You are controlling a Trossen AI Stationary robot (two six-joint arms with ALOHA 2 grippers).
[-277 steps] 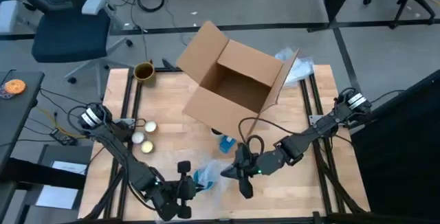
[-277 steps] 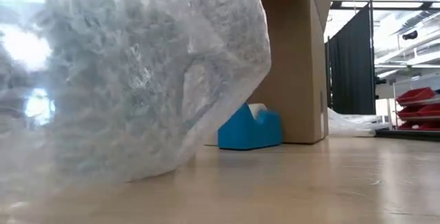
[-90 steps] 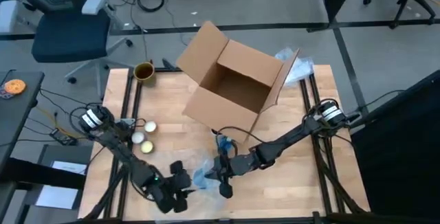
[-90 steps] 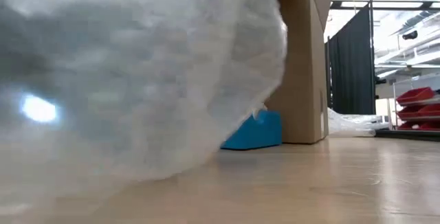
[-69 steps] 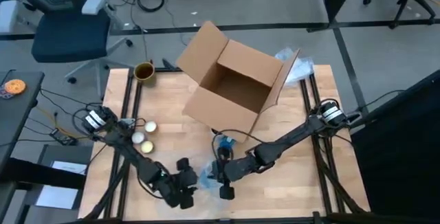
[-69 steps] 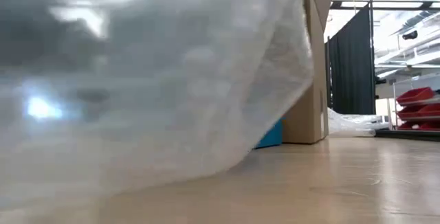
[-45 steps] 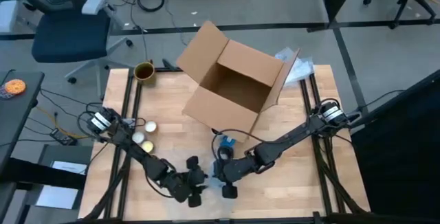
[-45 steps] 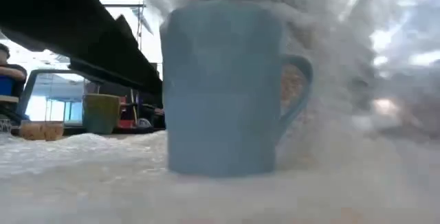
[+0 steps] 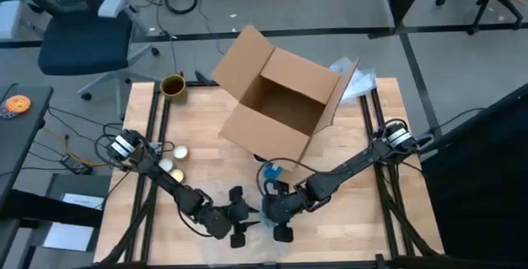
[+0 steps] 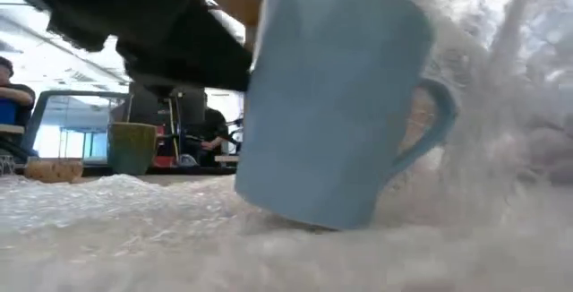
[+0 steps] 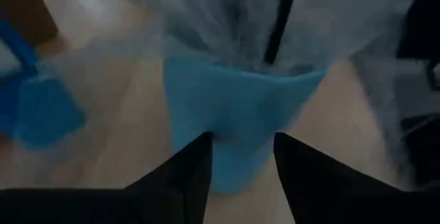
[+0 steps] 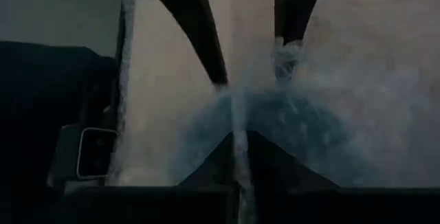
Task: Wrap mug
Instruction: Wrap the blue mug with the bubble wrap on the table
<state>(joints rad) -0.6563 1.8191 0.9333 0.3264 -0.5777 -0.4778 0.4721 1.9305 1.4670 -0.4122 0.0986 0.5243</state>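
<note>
Both arms are bunched at the near edge of the bench (image 9: pixel 206 129), working on the blue mug (image 10: pixel 336 104), which sits tipped on a sheet of bubble wrap (image 10: pixel 107 229) with its handle to the right in the low view. This looks like the folding step: getting the wrap up and over the mug.

The left gripper (image 11: pixel 240 162) has its fingers spread, one to each side of the mug's lower body, though I can't tell whether they actually press on it. The right gripper (image 12: pixel 237 148) has its fingers pinched shut on a thin fold of the wrap, with the blue showing through behind it.

Next, I'd say the right arm needs to carry that fold across the mug while the left steadies it, since the mug is already leaning.

From above, the mug is mostly hidden under the two grippers, but much of the clear wrap shows around them. A cardboard box (image 9: pixel 285 104) stands open farther back.
</note>
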